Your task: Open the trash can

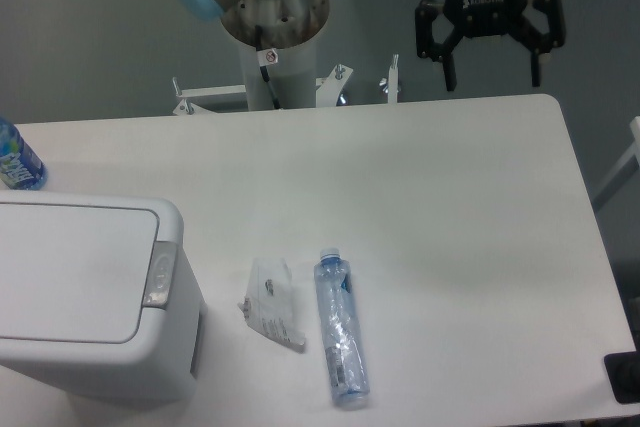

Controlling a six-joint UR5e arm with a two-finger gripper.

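The trash can point(85, 297) is a large white boxy bin at the table's left front, its flat lid shut. Its silver-grey push-button strip point(160, 273) runs along the lid's right edge. My gripper point(492, 72) hangs at the far right back edge of the table, far from the bin. Its two black fingers are spread wide and hold nothing.
A clear plastic bottle point(341, 329) lies on its side in front of centre, with a crumpled clear wrapper point(271, 302) to its left. A blue-labelled bottle point(15, 159) stands at the left edge behind the bin. The arm's base column point(272, 37) stands behind the white table point(450, 207).
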